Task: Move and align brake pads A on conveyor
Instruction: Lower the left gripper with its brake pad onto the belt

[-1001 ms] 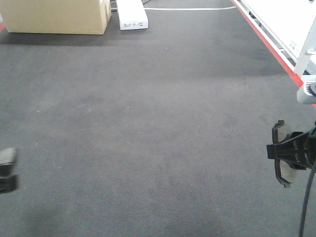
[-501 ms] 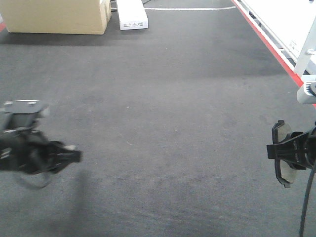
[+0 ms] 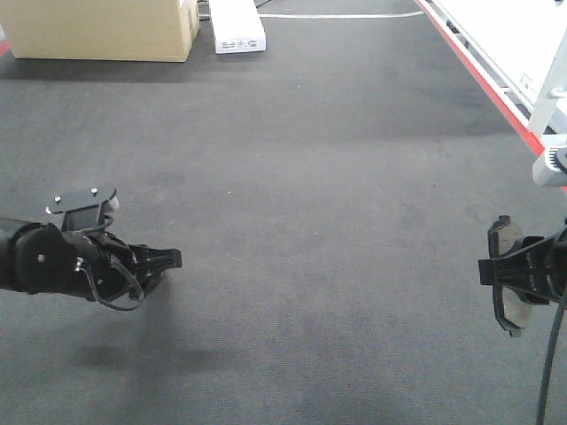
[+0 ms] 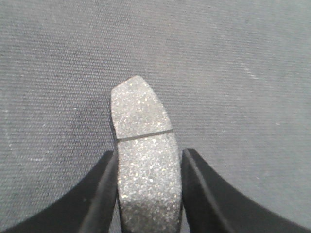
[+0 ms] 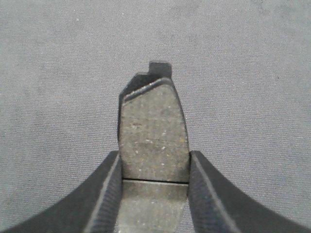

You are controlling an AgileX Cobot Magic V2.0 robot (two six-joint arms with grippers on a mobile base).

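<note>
While the dark felt conveyor (image 3: 292, 204) fills the view, red edge strip (image 3: 483, 80) at upper right, a cardboard box (image 3: 97, 27) and white unit (image 3: 237, 27) sit at the top left. At lower left, the left gripper (image 3: 170, 258) has its jaws clenched on a speckled brake pad (image 4: 146, 165). At the right edge, the right gripper (image 3: 489, 270) grasps a darker brake pad (image 5: 153, 136).

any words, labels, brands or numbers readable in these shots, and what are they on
No text is readable in any view.
White box: dark marks on its near face, too small to read.
Cardboard box: no print visible.
Speckled pad: groove only, no marking.
Dark pad: no marking visible.
</note>
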